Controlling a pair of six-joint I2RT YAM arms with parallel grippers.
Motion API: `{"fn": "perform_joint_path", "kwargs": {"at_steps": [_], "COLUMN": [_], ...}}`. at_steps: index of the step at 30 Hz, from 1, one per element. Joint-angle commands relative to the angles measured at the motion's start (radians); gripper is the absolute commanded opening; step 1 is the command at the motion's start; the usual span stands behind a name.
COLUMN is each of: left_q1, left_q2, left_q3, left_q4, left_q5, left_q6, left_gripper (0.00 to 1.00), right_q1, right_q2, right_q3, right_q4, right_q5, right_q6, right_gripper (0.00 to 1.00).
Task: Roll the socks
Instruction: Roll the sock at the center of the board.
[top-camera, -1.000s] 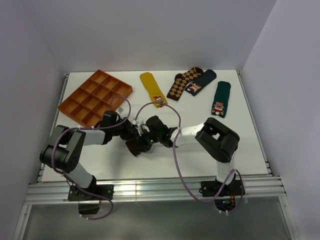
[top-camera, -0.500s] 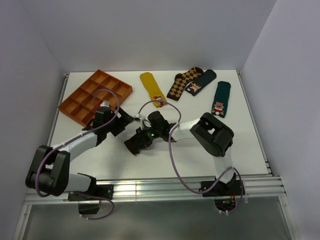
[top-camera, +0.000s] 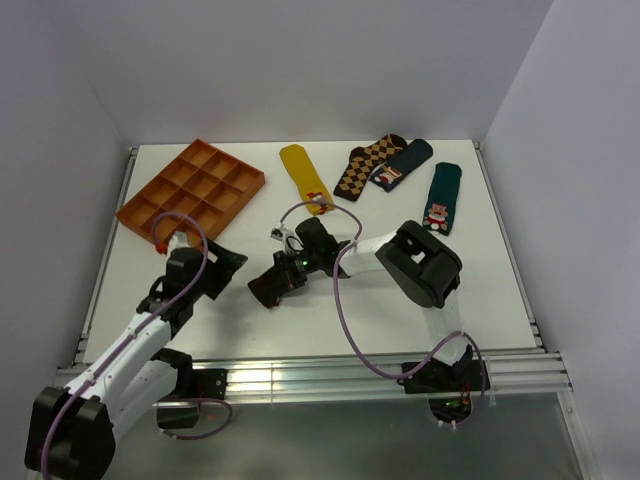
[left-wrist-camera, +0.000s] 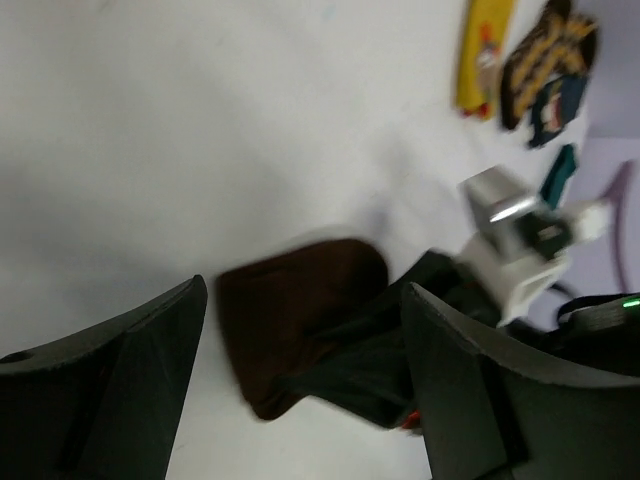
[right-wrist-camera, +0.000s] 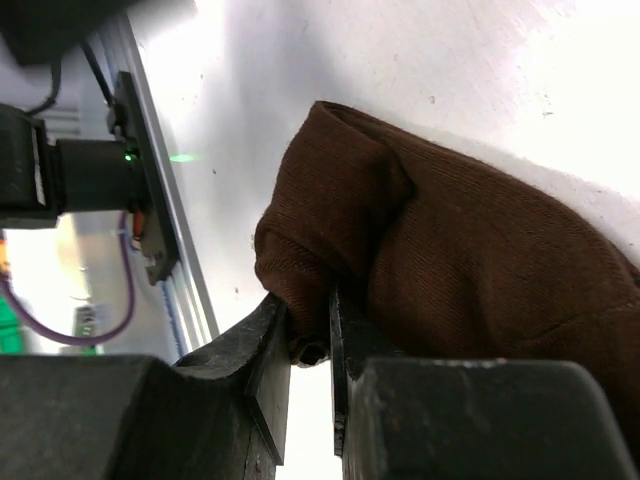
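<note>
The dark brown sock (top-camera: 266, 292) lies bunched on the white table in front of the arms. My right gripper (top-camera: 286, 277) is shut on a fold of it; the right wrist view shows the fold of the sock (right-wrist-camera: 450, 250) pinched between the narrow jaws of that gripper (right-wrist-camera: 310, 335). My left gripper (top-camera: 232, 262) stands open to the sock's left, apart from it. The left wrist view shows the sock (left-wrist-camera: 290, 315) ahead between the wide-spread fingers of the left gripper (left-wrist-camera: 302, 290), untouched. No cuff stripes show.
An orange compartment tray (top-camera: 190, 190) sits at the back left. Behind lie a mustard yellow sock (top-camera: 305, 178), a diamond-patterned sock (top-camera: 365, 165), a navy sock (top-camera: 402, 164) and a green sock (top-camera: 442, 198). The right arm's purple cable (top-camera: 340, 300) loops over the table.
My left gripper opened, let go of the brown sock and drew back to the left and up. The right gripper kept its hold, shifting slightly left.
</note>
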Motion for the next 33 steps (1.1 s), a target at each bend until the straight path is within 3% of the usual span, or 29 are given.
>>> {"fn": "perform_joint_path", "kwargs": {"at_steps": [1, 9, 19, 24, 33], "left_q1": [-0.009, -0.042, -0.069, -0.098, -0.123], "left_q2": [-0.06, -0.068, 0.126, 0.184, 0.23], "left_q3": [-0.101, -0.238, -0.29, -0.307, -0.345], "left_q4": [-0.036, 0.082, 0.299, 0.336, 0.391], "left_q5": [0.06, 0.077, 0.119, 0.09, 0.09], "left_q6": [-0.073, -0.122, -0.142, -0.151, -0.159], "left_gripper": [0.83, 0.79, 0.76, 0.7, 0.7], "right_q1": [-0.016, -0.037, -0.037, -0.037, -0.051], "right_q2": [0.091, 0.1, 0.124, 0.131, 0.138], "right_q3": [-0.019, -0.023, 0.006, 0.012, 0.009], "right_q4": [-0.155, -0.134, -0.152, -0.154, -0.135], "right_q5": [0.135, 0.127, 0.127, 0.126, 0.11], "right_q6": [0.031, 0.081, 0.103, 0.101, 0.121], "right_gripper": [0.0, 0.0, 0.0, 0.0, 0.0]}}
